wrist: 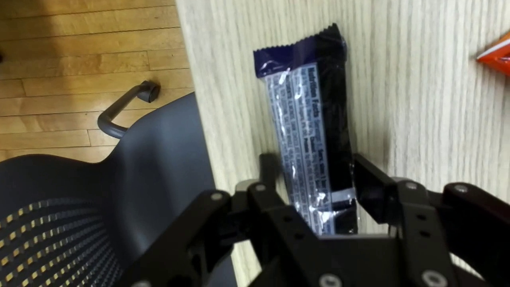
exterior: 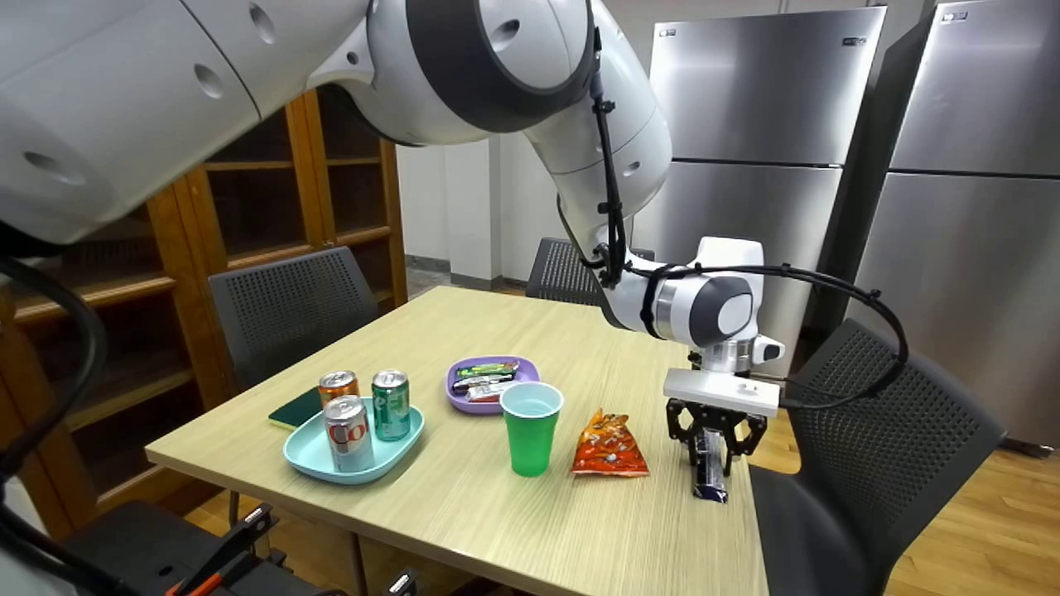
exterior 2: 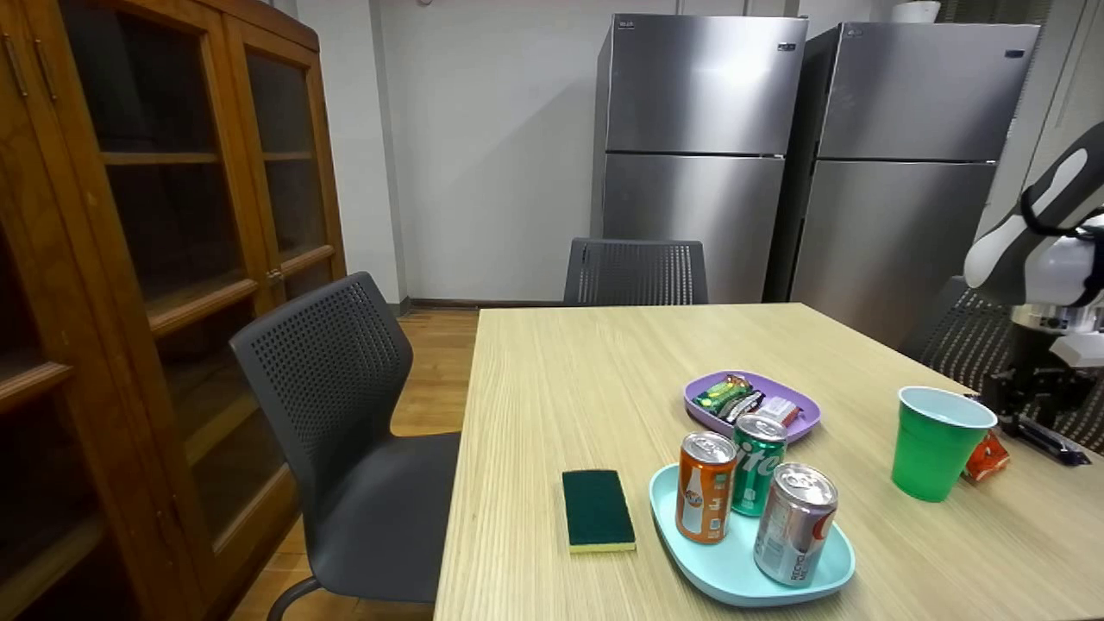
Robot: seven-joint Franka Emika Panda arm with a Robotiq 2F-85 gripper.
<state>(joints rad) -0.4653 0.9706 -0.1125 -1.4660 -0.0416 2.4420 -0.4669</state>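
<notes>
Tabletop point(exterior 2: 569, 379): pale wood grain. My gripper point(wrist: 314, 169) straddles wrapped bar point(wrist: 306, 123) near its edge, beside 1 of 3 dark chairs point(wrist: 163, 139); can't tell whether clamped. Around: plank floor point(wrist: 71, 71), white wall point(exterior 2: 492, 172), 2 steel fridges point(exterior 2: 703, 121), wooden cabinet point(exterior 2: 235, 147).

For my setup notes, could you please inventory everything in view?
Table: 1, pale wood, centre
Wrapped bar: 1, black and dark blue, near table edge
Cup: 1, green, on table
Snack bag: 1, orange, beside cup
Snack tray: 1, purple, on table
Wrapped snacks: several, mixed colours, in snack tray
Drinks tray: 1, turquoise, on table
Cans: 3, orange, green, silver, in drinks tray
Sponge: 1, green and yellow, beside drinks tray
Chairs: at least 3, dark grey, around table
Refrigerators: 2, silver, background
Container: 1, white, above refrigerators
Cabinet: 1, brown, background
Floor: 1, brown wood, underneath
Arm: 1, mostly white, over table
End effector: 1, black, astride wrapped bar
</notes>
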